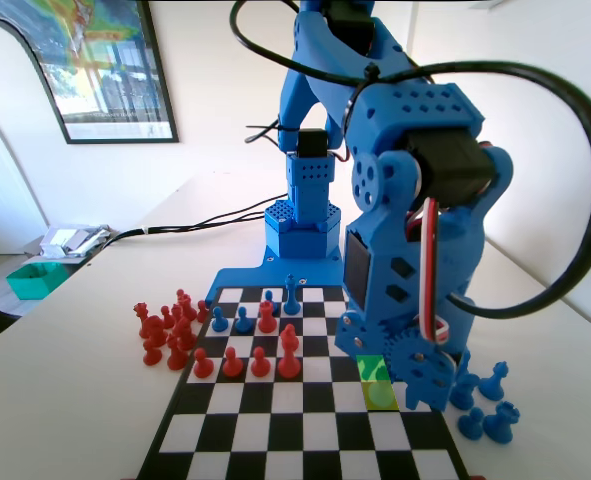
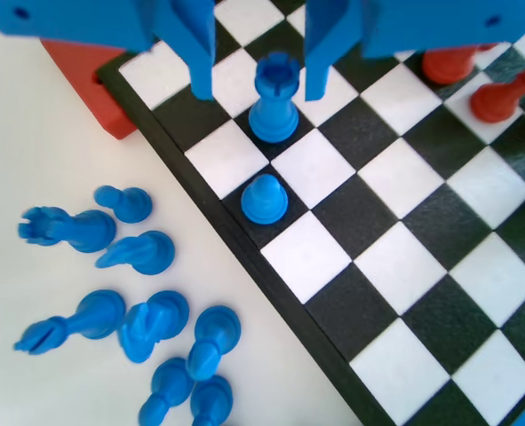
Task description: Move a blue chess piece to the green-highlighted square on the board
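Fingers (image 2: pixel 198 62) only slightly open, the gripper (image 2: pixel 251 71) straddles a blue rook (image 2: pixel 274 106) without touching, seemingly lined up to grasp it, not the nearby pawn (image 2: pixel 264 199).

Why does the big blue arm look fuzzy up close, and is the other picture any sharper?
Fixed view: the arm sits very near the lens and is soft, partly hiding the green square; daylight brightens the wall. Wrist view: the pawn and board are fairly sharp, the pale table looks washed out, and the open gripper at the top is slightly blurred.
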Available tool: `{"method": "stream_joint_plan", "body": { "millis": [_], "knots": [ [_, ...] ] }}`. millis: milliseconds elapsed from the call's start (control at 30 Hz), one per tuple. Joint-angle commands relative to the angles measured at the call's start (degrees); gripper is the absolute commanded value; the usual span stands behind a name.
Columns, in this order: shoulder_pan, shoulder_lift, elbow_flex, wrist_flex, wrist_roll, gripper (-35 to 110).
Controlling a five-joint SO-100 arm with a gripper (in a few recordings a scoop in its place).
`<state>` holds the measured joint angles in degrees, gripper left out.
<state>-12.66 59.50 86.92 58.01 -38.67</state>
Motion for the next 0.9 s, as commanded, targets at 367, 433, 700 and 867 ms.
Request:
{"method": "stream_joint_plan", "body": {
  "millis": [367, 433, 700, 867],
  "knots": [
    [-1.1, 1.9, 1.5, 0.5, -1.3, 11],
    [-1.2, 2.0, 1.1, 0.5, -1.1, 10],
    [-1.5, 2.1, 0.0, 1.2, -0.4, 1],
    [-1.6, 2.4, 0.0, 1.1, -0.2, 1]
  ]
}}
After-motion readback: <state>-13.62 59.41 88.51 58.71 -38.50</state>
